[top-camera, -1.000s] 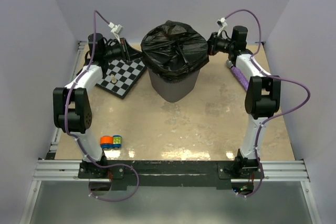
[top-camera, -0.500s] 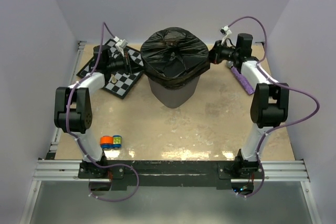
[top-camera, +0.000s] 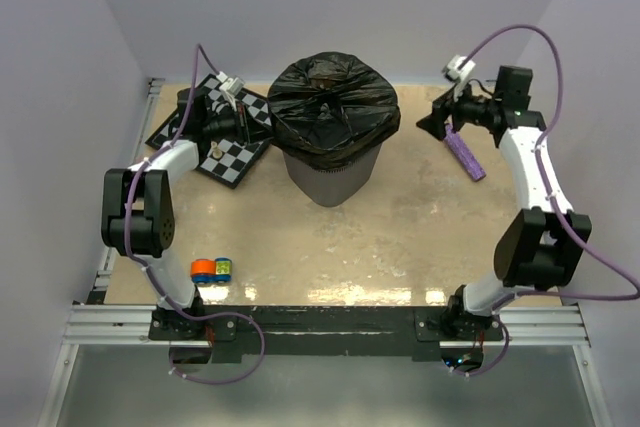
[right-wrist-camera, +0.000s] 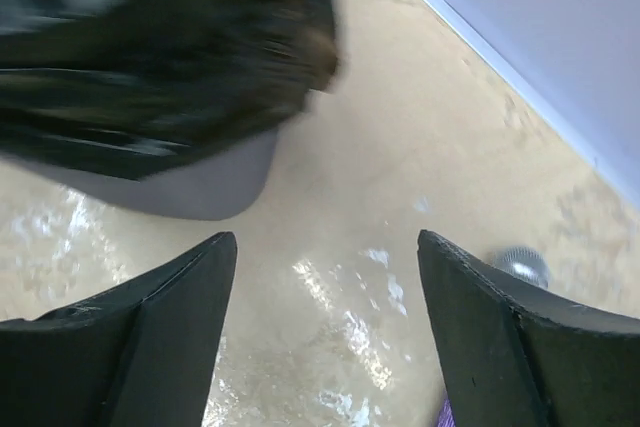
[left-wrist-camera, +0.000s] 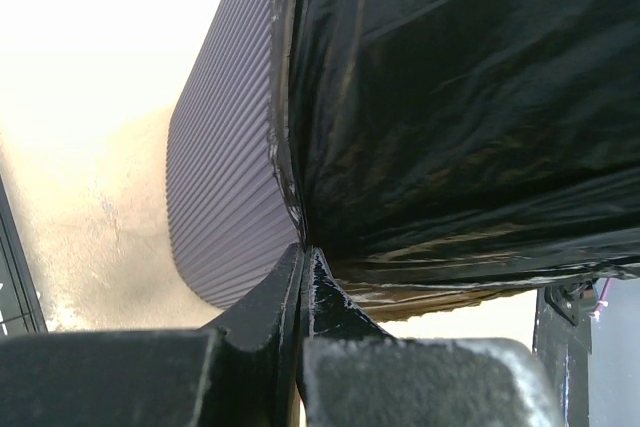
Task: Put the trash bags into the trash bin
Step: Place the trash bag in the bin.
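— Far left?
— Left gripper (left-wrist-camera: 302, 252) by the chessboard (top-camera: 232, 152), fingers (left-wrist-camera: 262, 309) pressed together, pinching the trash bag (top-camera: 335, 102) at its hem.
— Middle?
— Bag stretched over the rim of the trash bin (top-camera: 330, 175), toward the back of the table (top-camera: 400, 237).
— Right?
— Right gripper (right-wrist-camera: 325, 267) apart from the bin, fingers spread wide, beside the purple microphone (top-camera: 466, 153).

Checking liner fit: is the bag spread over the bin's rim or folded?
Spread: the trash bag covers the rim of the trash bin.

White-and-black arms (top-camera: 168, 158), purple cables (top-camera: 520, 29), black wedge fingers (right-wrist-camera: 150, 347).
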Tool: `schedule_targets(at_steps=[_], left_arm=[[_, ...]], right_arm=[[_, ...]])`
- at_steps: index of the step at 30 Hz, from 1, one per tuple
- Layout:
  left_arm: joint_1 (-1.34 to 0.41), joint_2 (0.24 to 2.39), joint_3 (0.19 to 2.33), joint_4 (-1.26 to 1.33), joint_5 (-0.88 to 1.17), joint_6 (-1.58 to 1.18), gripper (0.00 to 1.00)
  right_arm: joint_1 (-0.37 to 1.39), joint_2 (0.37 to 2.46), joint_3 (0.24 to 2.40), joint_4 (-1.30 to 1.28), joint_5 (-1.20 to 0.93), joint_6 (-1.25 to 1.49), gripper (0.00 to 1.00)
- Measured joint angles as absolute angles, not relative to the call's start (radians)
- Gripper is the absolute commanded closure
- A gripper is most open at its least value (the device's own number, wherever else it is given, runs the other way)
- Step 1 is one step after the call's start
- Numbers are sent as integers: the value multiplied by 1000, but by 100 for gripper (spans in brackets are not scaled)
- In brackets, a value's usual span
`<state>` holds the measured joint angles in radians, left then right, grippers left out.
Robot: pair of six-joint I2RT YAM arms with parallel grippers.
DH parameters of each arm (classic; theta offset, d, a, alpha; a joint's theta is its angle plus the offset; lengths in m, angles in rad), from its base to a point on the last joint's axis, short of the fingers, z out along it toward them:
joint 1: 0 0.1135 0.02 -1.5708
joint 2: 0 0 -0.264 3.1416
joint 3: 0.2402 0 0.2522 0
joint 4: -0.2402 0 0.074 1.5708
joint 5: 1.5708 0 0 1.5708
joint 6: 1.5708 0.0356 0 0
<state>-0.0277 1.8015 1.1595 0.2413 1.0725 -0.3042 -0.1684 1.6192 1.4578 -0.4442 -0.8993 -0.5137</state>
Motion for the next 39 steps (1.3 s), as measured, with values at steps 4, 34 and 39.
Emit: schedule_targets(at_steps=[4,34,39], left_arm=[[-28,1789,1159,241,1075,-304,100],[-46,1857,1161,273,1085,-299,100],[-53,1898,1149,278,1070,-263,100]], right_arm=[[-30,1498,1381,-468,-878,-672,18],[123,1658,1359,-521,-803,-902,100],[122,1637,1274,-410,-817,-844,100]])
